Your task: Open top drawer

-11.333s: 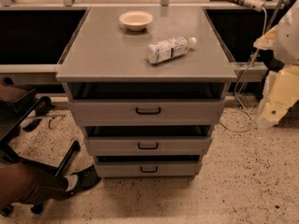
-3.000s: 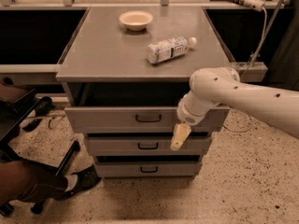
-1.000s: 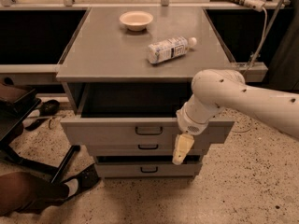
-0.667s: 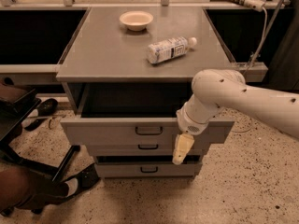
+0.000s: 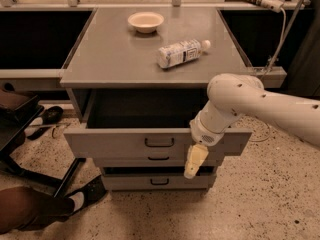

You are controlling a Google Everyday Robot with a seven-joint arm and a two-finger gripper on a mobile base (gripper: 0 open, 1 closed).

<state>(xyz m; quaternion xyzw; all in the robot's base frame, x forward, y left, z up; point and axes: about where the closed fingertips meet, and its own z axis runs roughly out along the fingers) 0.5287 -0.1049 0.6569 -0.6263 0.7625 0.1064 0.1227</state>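
The top drawer [image 5: 110, 143] is the widest of three grey metal drawers and stands pulled out from the cabinet, its dark inside showing behind the front. Its black loop handle [image 5: 159, 142] is at the centre front. My gripper [image 5: 194, 161] hangs pointing down at the right part of that drawer's front, to the right of the handle and not on it. It reaches below the front's lower edge. The white arm [image 5: 235, 101] comes in from the right. Two narrower drawers, the middle one [image 5: 130, 161] and the bottom one [image 5: 125, 182], sit pushed in below.
On the grey cabinet top [image 5: 110, 54] stand a cream bowl [image 5: 145, 21] and a lying plastic bottle [image 5: 180, 53]. A person's leg [image 5: 27, 214] and shoe [image 5: 92, 190] are at the lower left beside a black chair base [image 5: 35, 171]. A cable [image 5: 280, 34] hangs at the right.
The arm came in from the right, and the top drawer has slid out toward the camera. Over the last second the drawer and gripper have hardly moved.
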